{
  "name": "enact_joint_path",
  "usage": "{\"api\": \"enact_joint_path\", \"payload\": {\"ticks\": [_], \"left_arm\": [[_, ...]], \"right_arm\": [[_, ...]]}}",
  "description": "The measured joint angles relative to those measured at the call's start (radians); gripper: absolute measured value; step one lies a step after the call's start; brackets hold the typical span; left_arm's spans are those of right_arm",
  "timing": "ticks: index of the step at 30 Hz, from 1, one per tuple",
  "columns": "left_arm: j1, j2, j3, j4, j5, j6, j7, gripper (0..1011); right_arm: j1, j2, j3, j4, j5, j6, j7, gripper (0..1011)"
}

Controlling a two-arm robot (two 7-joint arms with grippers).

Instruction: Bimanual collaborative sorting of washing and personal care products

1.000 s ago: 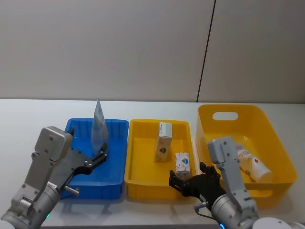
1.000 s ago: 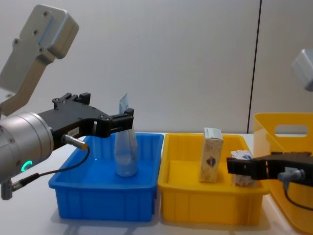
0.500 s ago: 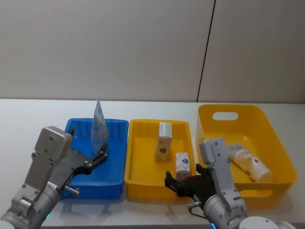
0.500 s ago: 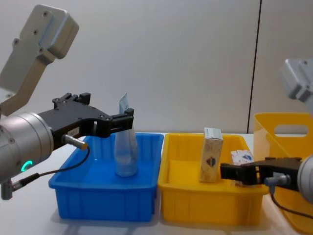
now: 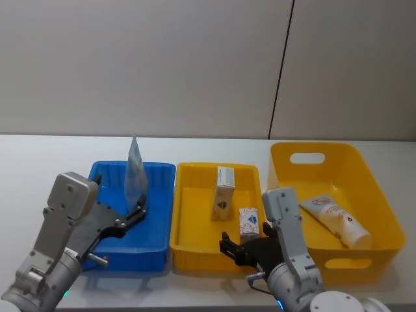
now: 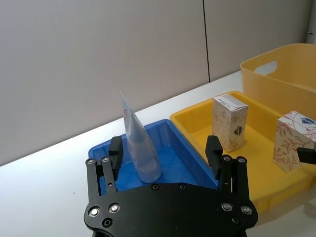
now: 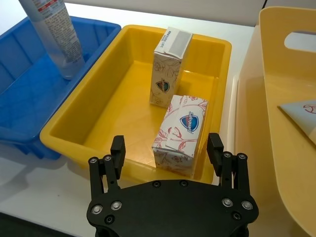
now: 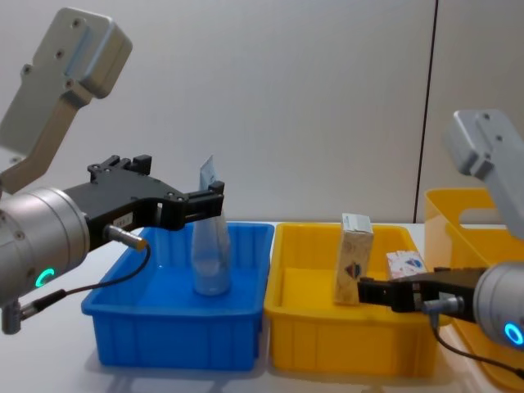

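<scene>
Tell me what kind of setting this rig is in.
Likely a lab or test bench: a bare white table, plain grey wall panels, and sorting bins, a blue tray and yellow tray.

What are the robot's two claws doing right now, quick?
Left gripper: open, holding nothing, by the standing tube in the blue bin.
Right gripper: open, holding nothing, near the patterned box.

upright tube (image 5: pixel 135 174) blocking the blue bin's (image 5: pixel 156 247) twelve o'clock end, carton (image 5: pixel 223 192) and box (image 5: pixel 248 221) crowding the middle bin's (image 5: pixel 188 244) three o'clock side, its nine o'clock half open
</scene>
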Motion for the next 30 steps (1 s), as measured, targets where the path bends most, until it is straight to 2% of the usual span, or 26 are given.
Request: {"api": "enact_joint_path", "payload": {"ticks": [18, 23, 30], "left_arm": [[0.0, 0.0, 0.0, 0.0, 0.0, 0.0, 0.0, 1001], [0.0, 0.0, 0.0, 0.0, 0.0, 0.0, 0.0, 1002], [0.0, 0.0, 0.0, 0.0, 0.0, 0.0, 0.0, 1001]], "right_arm": [[0.033, -0.045, -0.002, 0.075, -0.052, -0.03, -0.058, 996], [0.038, -0.052, -0.002, 0.085, -0.06, -0.035, -0.067, 907], [0.041, -0.057, -0.002, 0.094, -0.066, -0.038, -0.075, 702]]}}
